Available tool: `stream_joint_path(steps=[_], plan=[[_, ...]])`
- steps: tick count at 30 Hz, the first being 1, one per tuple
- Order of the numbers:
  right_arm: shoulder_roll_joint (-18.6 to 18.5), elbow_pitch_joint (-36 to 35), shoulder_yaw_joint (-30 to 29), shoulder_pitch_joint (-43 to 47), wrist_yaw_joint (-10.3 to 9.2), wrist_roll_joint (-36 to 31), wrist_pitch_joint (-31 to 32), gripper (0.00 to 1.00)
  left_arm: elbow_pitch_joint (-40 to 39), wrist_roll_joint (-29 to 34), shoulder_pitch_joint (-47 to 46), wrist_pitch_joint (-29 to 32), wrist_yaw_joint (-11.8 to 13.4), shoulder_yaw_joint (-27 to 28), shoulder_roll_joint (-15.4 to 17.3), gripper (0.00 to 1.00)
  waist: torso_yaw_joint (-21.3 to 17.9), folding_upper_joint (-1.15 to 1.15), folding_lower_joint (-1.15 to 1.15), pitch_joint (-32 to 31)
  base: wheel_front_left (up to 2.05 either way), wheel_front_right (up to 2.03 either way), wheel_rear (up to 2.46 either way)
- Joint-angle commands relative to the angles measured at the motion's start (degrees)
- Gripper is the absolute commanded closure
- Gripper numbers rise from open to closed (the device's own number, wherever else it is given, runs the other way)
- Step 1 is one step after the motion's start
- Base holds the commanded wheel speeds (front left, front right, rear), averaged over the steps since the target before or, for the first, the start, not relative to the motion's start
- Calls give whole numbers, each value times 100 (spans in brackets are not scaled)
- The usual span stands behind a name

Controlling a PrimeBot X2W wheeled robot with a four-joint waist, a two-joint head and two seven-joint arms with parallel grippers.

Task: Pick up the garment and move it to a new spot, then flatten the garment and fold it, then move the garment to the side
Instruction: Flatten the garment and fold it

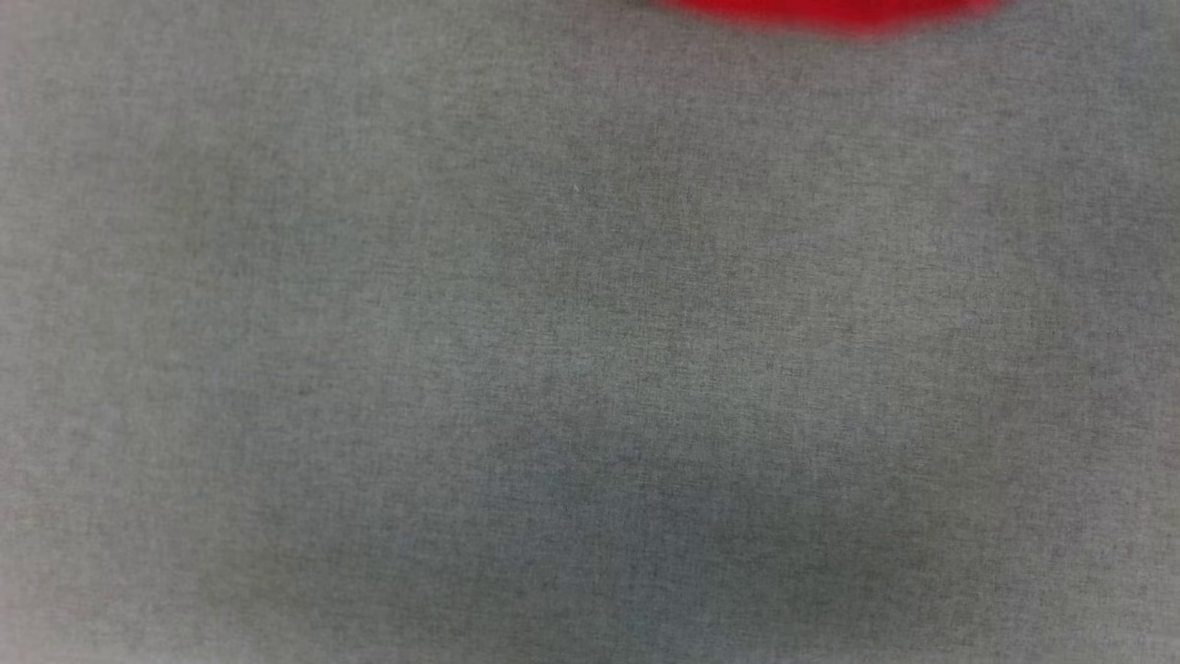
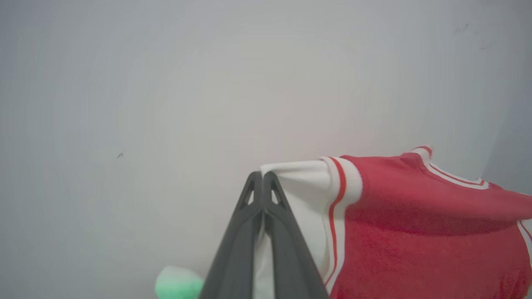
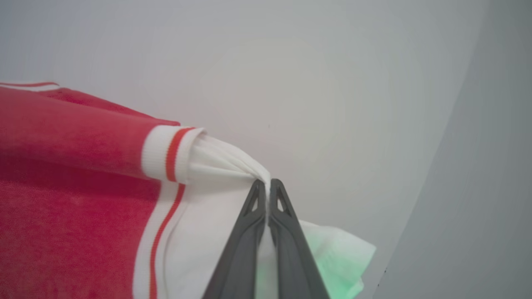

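The garment (image 2: 415, 216) is held by its white sleeves, the red body spreading right of the left gripper (image 2: 262, 177) and left of the right gripper (image 3: 268, 185). Each claw is pressed together, pinching sleeve cloth (striped trim just beside the fingers). A pale wall (image 2: 166, 83) lies beyond the tips.

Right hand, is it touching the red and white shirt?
Touching. The right wrist view shows the right hand shut on the white sleeve of the shirt.
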Motion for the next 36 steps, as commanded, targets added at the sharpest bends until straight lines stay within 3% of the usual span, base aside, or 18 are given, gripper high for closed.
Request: stream_joint_path(steps=[1,6,10,14,18,26,30,36], plan=[[144,347,74,-170,-13,-212,-87,100,226,-12,137,-67,-51,112,-65,100,49,0,0,-39,0,0,0],[175,348,484,375,-12,-50,-125,100,-172,-17,885,-79,-89,-9,-33,100,108,0,0,-49,0,0,0],[29,-165,912,1279,-10,369,-121,100,-1244,-351,1896,-76,-92,-166,340,100,89,0,0,-101,0,0,0],[-363,-1076,1399,2479,-10,870,67,100,-2467,-77,2990,-77,-93,-459,858,100,83,0,0,-253,0,0,0],[-929,-2062,1515,3765,-10,1297,431,100,-3397,156,4143,-69,-94,-414,1320,100,105,0,0,-452,0,0,0],[-1561,-3862,842,6230,-10,1748,1482,100,-4512,464,6370,-69,-94,182,1781,100,62,0,0,-863,0,0,0],[-1663,-4581,252,7319,-10,1663,2190,100,-4883,494,7209,-69,-95,215,2004,100,48,0,0,-1005,0,0,0],[-1479,-5770,-804,8801,-10,1507,3135,100,-5400,473,8153,-69,-92,435,2358,100,14,0,0,-1123,0,0,0]])
